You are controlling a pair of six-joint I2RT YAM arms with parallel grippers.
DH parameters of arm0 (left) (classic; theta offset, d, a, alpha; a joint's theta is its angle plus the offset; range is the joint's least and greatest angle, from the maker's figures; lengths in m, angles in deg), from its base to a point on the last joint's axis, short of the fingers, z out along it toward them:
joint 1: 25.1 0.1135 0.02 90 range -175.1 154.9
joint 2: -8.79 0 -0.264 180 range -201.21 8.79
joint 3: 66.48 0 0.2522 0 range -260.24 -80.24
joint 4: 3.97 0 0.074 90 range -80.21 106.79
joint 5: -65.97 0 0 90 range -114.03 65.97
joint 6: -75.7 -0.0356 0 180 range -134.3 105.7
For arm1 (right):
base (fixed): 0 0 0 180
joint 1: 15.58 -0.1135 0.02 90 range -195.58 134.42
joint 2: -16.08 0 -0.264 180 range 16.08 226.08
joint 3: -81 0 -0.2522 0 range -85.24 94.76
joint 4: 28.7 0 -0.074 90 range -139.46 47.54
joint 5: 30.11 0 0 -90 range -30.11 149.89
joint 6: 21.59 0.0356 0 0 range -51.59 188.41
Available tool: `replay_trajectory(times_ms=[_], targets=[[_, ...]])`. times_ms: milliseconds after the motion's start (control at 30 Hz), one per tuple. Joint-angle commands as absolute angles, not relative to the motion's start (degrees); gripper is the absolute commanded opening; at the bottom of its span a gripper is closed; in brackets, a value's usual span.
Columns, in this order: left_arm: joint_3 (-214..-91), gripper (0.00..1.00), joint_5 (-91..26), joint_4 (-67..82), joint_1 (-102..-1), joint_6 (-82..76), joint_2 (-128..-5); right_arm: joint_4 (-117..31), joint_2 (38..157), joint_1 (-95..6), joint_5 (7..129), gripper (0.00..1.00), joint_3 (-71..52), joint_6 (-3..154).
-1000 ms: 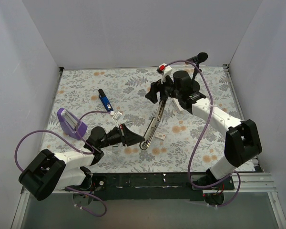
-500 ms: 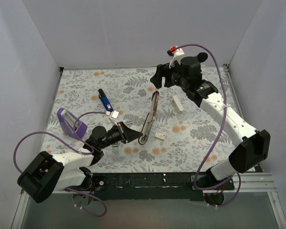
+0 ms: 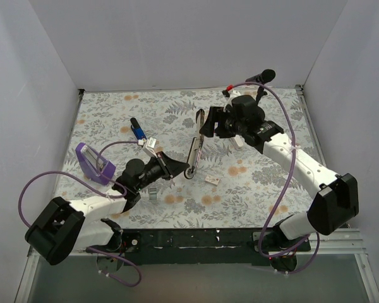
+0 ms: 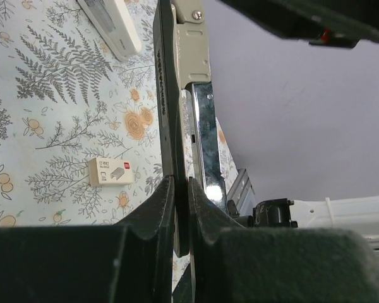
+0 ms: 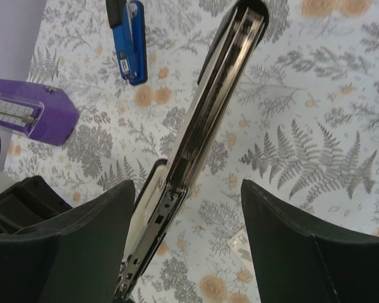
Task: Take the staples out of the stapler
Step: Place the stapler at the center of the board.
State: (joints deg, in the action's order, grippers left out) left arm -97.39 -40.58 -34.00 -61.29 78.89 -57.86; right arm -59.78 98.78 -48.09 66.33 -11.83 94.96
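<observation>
Stapler (image 3: 194,149): opened out, tilted above the desk (image 3: 271,186), its dark base strip pinched in the closed left hand (image 3: 180,172). Right hand (image 3: 206,124): fingers spread, now lower and nearer the stapler's far tip than before. Small red-marked box (image 4: 111,171) on the desk beside it, print unreadable.

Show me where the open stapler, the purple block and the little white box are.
open stapler (image 5: 204,113), right wrist view, on its metal channel.
purple block (image 3: 86,158), top external view, on its upper face.
little white box (image 4: 112,172), left wrist view, on its printed face.
</observation>
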Motion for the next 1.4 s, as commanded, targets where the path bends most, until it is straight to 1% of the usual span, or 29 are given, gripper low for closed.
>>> replay_trajectory(times_ms=[0,100,333,533,800,1000,1100,1167,1267,1367], targets=[[-101.59,0.0,-39.5,-39.43,-61.4,76.84,-58.61,-55.11,95.45,-48.45,68.42,0.76,-14.13,100.93],[-101.69,0.0,-39.23,-39.95,-61.4,76.75,-58.97,-53.54,95.54,-48.45,69.38,0.76,-16.15,103.29],[-101.51,0.0,-37.04,-40.39,-61.4,76.4,-58.62,-47.47,95.27,-48.71,71.41,0.71,-21.86,107.78],[-101.78,0.0,-35.98,-41.36,-61.4,75.96,-59.23,-46.59,96.85,-50.03,70.26,0.7,-22.74,109.81],[-100.99,0.0,-35.89,-45.13,-61.4,76.49,-61.95,-49.31,100.8,-52.84,69.04,0.7,-20.46,112.62],[-100.28,0.0,-35.02,-46.19,-61.4,76.84,-63.45,-49.48,101.25,-53.37,65.96,0.7,-20.2,111.22],[-100.63,0.0,-34.4,-45.67,-61.4,77.28,-66.17,-52.47,101.16,-53.28,61.14,0.71,-19.15,109.99],[-100.28,0.0,-34.31,-47.94,-61.4,78.86,-68.89,-54.05,101.07,-53.11,57.61,0.7,-18.97,108.76],[-99.49,0.0,-33.09,-50.58,-61.4,80.71,-71.79,-55.73,99.76,-52.32,57.08,0.71,-20.63,109.19],[-99.14,0.0,-32.82,-51.99,-61.49,81.06,-74.6,-55.56,97.12,-52.23,54.18,0.73,-24.14,111.47]])
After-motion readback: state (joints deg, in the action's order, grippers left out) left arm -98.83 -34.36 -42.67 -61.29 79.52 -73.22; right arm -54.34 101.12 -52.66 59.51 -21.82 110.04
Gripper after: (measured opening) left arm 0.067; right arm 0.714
